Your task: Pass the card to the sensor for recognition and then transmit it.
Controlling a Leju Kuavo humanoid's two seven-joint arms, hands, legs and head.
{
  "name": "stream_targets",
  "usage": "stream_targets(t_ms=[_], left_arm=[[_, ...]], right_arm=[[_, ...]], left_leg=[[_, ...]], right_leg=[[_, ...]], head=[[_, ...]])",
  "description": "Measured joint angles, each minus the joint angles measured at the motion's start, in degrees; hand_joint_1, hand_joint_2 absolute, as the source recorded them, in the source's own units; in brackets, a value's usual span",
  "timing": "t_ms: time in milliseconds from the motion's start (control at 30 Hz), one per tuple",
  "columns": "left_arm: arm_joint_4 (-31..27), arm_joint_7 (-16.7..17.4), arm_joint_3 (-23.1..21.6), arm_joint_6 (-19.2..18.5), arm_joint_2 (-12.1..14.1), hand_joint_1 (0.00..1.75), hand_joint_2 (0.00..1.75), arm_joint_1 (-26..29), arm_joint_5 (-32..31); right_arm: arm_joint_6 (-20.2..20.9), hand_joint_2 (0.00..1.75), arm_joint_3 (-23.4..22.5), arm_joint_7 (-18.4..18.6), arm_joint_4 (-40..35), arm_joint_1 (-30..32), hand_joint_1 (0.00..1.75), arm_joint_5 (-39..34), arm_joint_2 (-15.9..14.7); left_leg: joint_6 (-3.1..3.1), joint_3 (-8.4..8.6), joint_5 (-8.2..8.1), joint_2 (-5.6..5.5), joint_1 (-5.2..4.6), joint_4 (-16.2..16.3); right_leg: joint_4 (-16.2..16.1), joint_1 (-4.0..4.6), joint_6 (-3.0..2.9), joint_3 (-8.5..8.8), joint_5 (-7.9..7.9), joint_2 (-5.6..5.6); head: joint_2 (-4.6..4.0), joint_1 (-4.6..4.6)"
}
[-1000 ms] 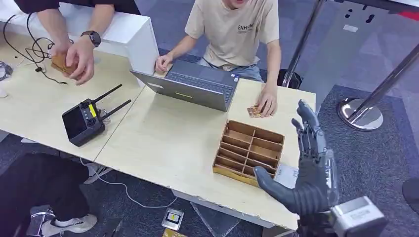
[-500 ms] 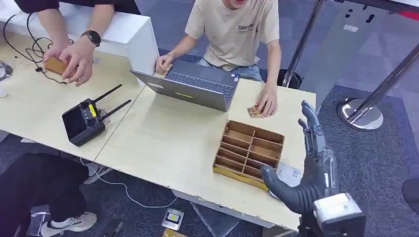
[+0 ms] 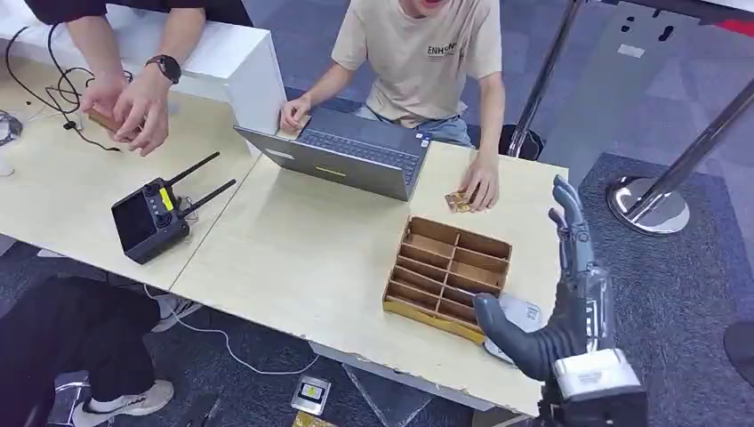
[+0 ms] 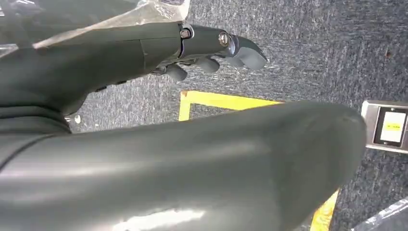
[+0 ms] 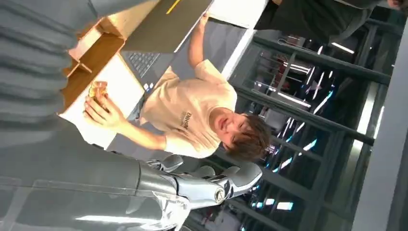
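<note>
My right hand point(image 3: 565, 302) is raised over the table's right end, fingers stretched upward and apart, holding nothing. Its thumb hangs above a flat grey-white sensor pad point(image 3: 520, 313) lying beside the wooden divided box point(image 3: 449, 271). A small brown patterned card point(image 3: 457, 202) lies on the table under the seated person's hand point(image 3: 483, 187); in the right wrist view that card point(image 5: 98, 90) sits by the box point(image 5: 91, 53), past my outstretched fingers point(image 5: 211, 185). My left hand point(image 4: 211, 48) hangs over the carpet with nothing in it, fingers loosely apart.
An open laptop point(image 3: 342, 156) stands behind the box. A black remote controller point(image 3: 151, 218) lies on the left table point(image 3: 53, 196), where a second person handles a brown object point(image 3: 102, 117). Stanchion base point(image 3: 649, 206) stands at right. A small device point(image 3: 310, 393) lies on the floor.
My right hand has drifted right and sunk a little, its thumb now over the sensor pad. The person at the left has shifted the brown object in both hands.
</note>
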Motion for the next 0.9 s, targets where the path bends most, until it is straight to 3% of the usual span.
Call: stream_targets(t_ms=[267,700,900], left_arm=[[0.00,1.07,0.00,0.33,0.02,0.00,0.00,0.01,-0.37],[0.00,1.01,0.00,0.42,0.02,0.00,0.00,0.01,-0.18],[0.00,1.03,0.00,0.39,0.02,0.00,0.00,0.00,-0.26]], right_arm=[[-1.57,1.75,0.02,-1.44,0.00,0.45,0.00,-4.05,-0.35],[-1.51,1.75,0.02,-1.99,0.66,0.43,0.00,-4.05,-0.37],[-1.46,1.75,0.02,0.06,1.33,0.43,0.00,1.29,-0.68]], left_leg=[[0.00,0.00,0.00,0.00,0.00,0.00],[0.00,-0.01,0.00,0.00,0.00,0.00],[0.00,-0.01,-0.01,0.00,0.00,0.00]], right_leg=[[0.00,0.00,0.00,-0.01,0.00,0.00],[0.00,0.00,0.00,-0.01,0.00,0.00],[0.00,0.00,0.00,-0.01,0.00,0.00]], head=[[0.00,0.00],[0.00,0.02],[0.00,0.02]])
